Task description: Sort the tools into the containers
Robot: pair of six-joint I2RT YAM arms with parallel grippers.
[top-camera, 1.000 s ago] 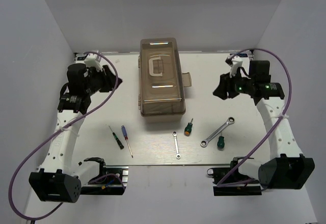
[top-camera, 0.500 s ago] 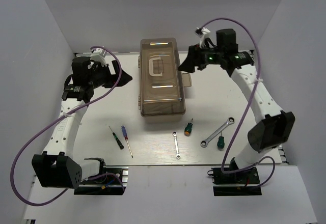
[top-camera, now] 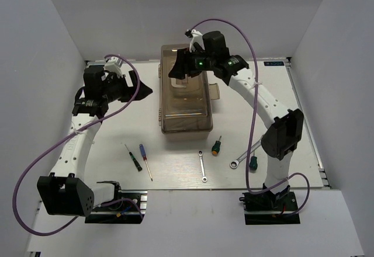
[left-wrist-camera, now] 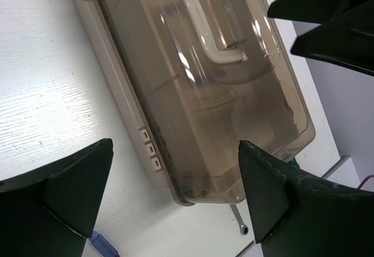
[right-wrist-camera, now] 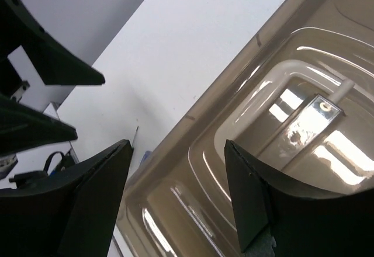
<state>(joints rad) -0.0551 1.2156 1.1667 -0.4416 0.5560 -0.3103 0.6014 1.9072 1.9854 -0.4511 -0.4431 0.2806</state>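
The containers are one closed toolbox (top-camera: 186, 102) with a translucent brown lid and white handle (top-camera: 180, 75). My right gripper (top-camera: 178, 69) hovers open above the handle end of the lid (right-wrist-camera: 175, 210), holding nothing. My left gripper (top-camera: 144, 87) stands open just left of the toolbox (left-wrist-camera: 198, 93), also holding nothing. The tools lie on the table in front of the box: a black-green precision screwdriver (top-camera: 134, 157), a blue-red one (top-camera: 145, 160), a small wrench (top-camera: 202, 166), a stubby green screwdriver (top-camera: 216, 146), a longer wrench (top-camera: 241, 158), partly behind my right arm, and a second green screwdriver (top-camera: 253, 163).
The white table (top-camera: 105, 169) ends near the arm bases at the front. Grey walls close in at the left, right and back. In the left wrist view the right gripper's fingers (left-wrist-camera: 327, 11) show beyond the toolbox handle (left-wrist-camera: 216, 29).
The right arm lifted a little and both grippers opened. Over the last half second the right gripper moved left to above the handle; the left arm moved only slightly.
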